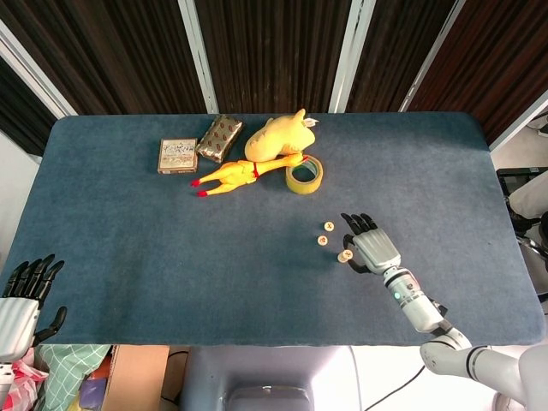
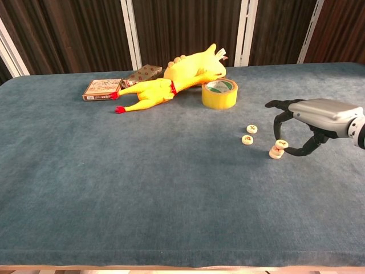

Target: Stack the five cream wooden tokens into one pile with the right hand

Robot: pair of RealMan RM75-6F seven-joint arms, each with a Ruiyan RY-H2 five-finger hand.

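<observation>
While my right hand hangs over the right half of the blue table, its dark fingers curve down around a cream token that sits slightly askew on top of another token; whether the fingertips actually press the upper token I cannot tell, since it looks framed between finger and thumb rather than clearly pinched. My left hand waits off the near left corner of the table, fingers apart and holding nothing. Largest of the things on the cloth, a plush yellow duck lies toward the far edge; a rubber chicken stretches just in front of it, head touching the duck's side; a roll of yellow tape stands flat just right of the chicken's head. Two flat boxes sit left of the duck: a patterned card box and a darker packet, touching at a corner. Two more loose tokens lie side by side just left of my small pile, between it and the tape, near each other but apart.
</observation>
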